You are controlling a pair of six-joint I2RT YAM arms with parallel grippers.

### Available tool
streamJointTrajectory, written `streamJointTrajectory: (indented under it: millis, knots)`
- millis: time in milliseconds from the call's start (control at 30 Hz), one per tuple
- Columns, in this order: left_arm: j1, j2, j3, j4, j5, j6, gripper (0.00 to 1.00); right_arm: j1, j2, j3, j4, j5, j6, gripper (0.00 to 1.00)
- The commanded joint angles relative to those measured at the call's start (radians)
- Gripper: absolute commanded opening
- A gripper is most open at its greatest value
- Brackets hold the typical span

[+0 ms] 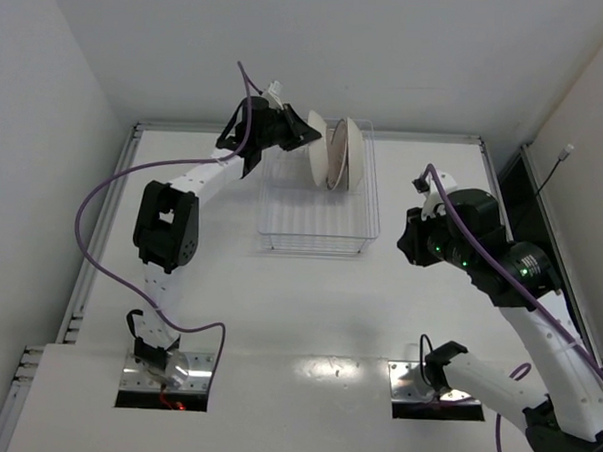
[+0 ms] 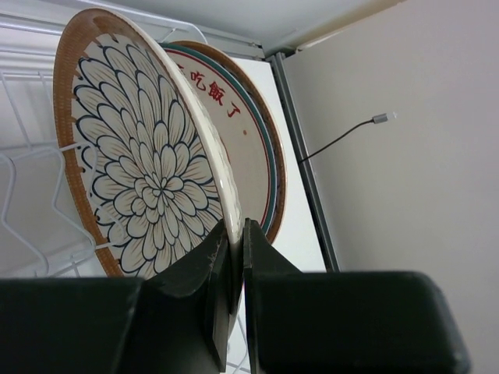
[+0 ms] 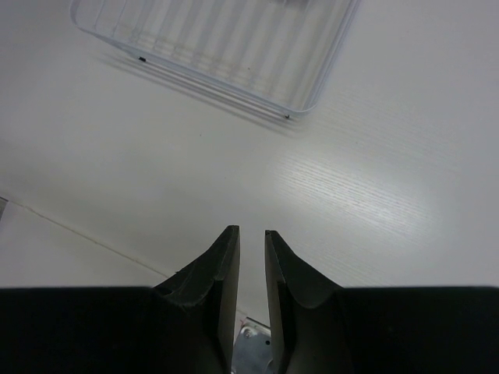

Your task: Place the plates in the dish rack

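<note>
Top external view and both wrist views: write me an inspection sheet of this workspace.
Surface: white table, glossy.
Job's things: dish rack at the table's far middle; petal plate on edge at the rack's far end; lettered plate upright behind it.
Clutter: nothing seen.
Grippers: left gripper, jaws shut on the petal plate's rim; right gripper, jaws slightly apart, empty, above the table near a rack corner.
Cables: purple cables along both arms; thin grey lead against the right wall.
Surroundings: white walls.

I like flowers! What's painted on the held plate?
The plate has white petals outlined dark blue, brown rim; left wrist view shows it best.
</note>
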Motion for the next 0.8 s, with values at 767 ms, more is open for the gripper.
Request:
streamJointTrajectory:
  millis: [767]
  knots:
    - [-0.097,-0.068,0.078,-0.238,-0.189,0.138,0.31,-0.001,-0.025,-0.005,-0.003,0.009,-0.026,0.20]
